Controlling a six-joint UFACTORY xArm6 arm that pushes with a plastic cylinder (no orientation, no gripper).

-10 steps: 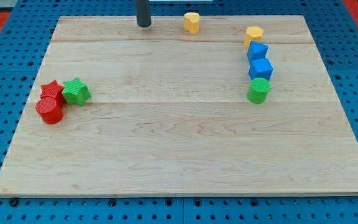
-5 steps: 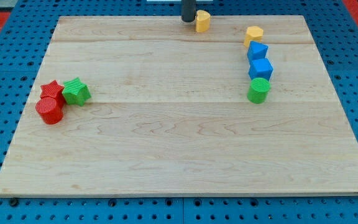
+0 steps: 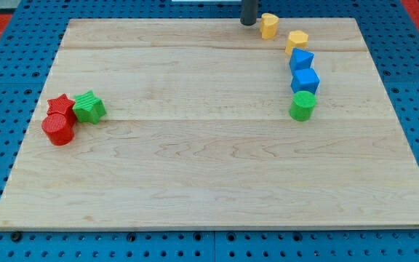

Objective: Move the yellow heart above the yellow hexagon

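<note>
Pushing is the step we judge to be in hand: my tip (image 3: 248, 22) sits at the far edge of the wooden board (image 3: 195, 182), just left of the yellow heart (image 3: 268, 25) and touching it or nearly so. We carry no jaws at all, only the rod, so nothing is held. The yellow heart lies near the far edge, up and to the left of the yellow hexagon (image 3: 297, 39), close to it but apart.

Below the hexagon runs a column: a blue block (image 3: 302, 59), a blue cube (image 3: 305, 79) and a green cylinder (image 3: 303, 105). Well apart at the left sit a red star (image 3: 60, 104), a red cylinder (image 3: 58, 129) and a green star (image 3: 89, 106).

Next we would need a short push rightward along the far edge, until the heart stands straight beyond the hexagon, without nudging the hexagon itself.
</note>
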